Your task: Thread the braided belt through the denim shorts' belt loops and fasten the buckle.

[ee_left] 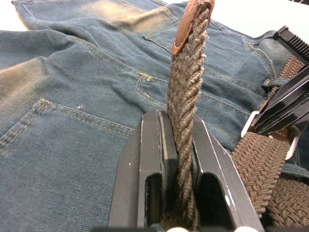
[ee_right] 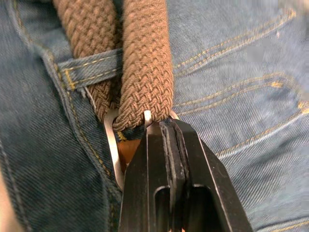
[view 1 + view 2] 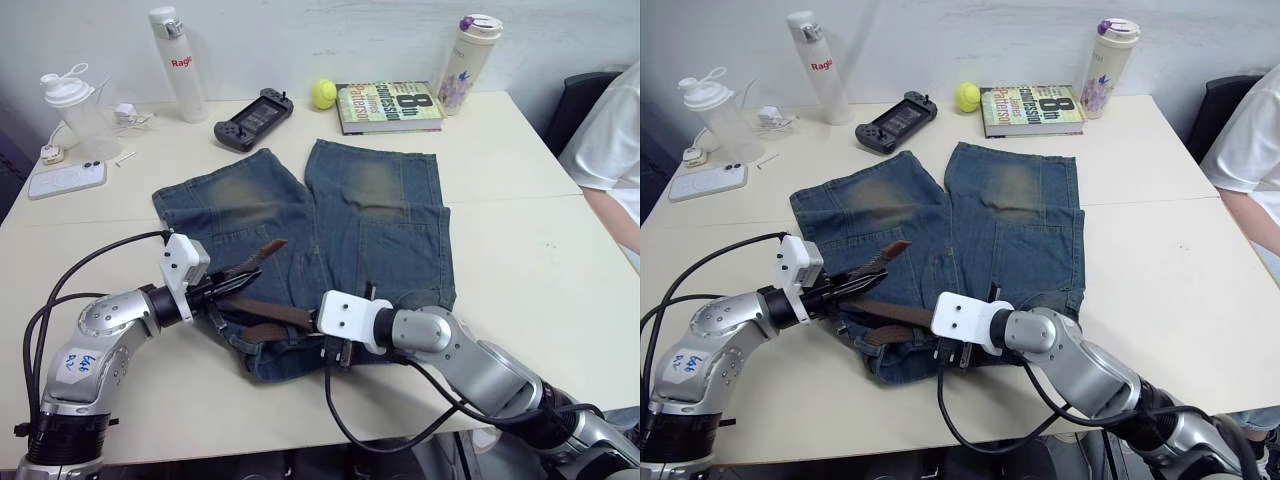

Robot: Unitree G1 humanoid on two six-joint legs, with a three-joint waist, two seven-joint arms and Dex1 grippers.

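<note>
The braided belt (image 1: pixel 186 96) lies along the waistband of the denim shorts (image 3: pixel 380 230), which are spread flat on the table (image 3: pixel 520 270) with the waist toward you. Its free tail rises from the waistband, and your left gripper (image 1: pixel 176 140) is clamped on that tail just below the leather tip. At the other end the strap already runs through the buckle (image 2: pixel 113 145), with one of the belt loops (image 2: pixel 89 65) crossing the strap beside it. Your right gripper (image 2: pixel 169 128) is pinched on the buckle's frame. You seem to be at the fastening stage, so keep the right side steady as an anchor and draw the tail with the left in line with the waistband, low and slow. Pulling upward would likely bunch the denim and twist the frame.
</note>
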